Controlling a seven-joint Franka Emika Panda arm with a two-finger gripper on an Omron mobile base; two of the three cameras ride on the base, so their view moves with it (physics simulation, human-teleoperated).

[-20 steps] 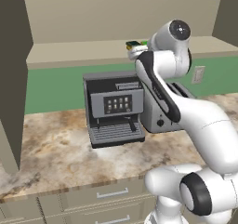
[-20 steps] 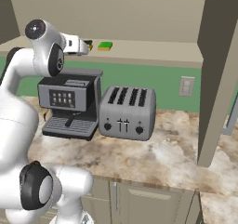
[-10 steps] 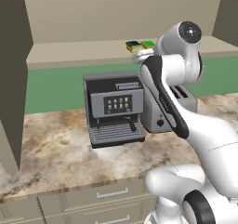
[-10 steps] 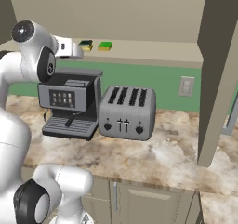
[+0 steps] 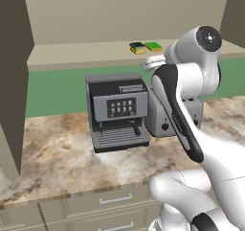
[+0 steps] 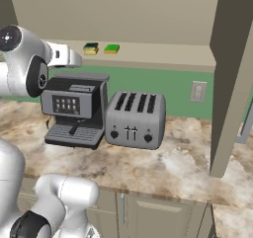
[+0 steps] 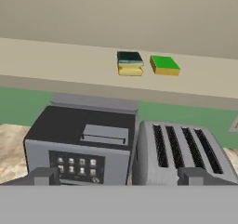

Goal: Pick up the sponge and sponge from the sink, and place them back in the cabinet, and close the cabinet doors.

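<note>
On the cabinet (image 7: 56, 56) shelf lie both sponges, just beside each other: the dark-topped sponge (image 7: 129, 62) and, at its 3 o'clock in the hand view, the bright green sponge (image 7: 164, 65). That view also gives the top of the coffee machine (image 7: 83, 139) and the slots of the toaster (image 7: 183, 148) from above, with the fingertips (image 7: 46, 175) standing wide apart at 6 o'clock and nothing between them. From the left base view, the arm hides most of the toaster, and the sponges sit at 12 o'clock above the coffee machine. From the right base view, the toaster (image 6: 135, 119) stands in full, along with a wall outlet (image 6: 198, 91) at 3 o'clock and the open gripper (image 6: 74, 59) short of the shelf edge. Compared with a second ago, the hand has drawn back from the shelf, leaving the sponges where they lay.
</note>
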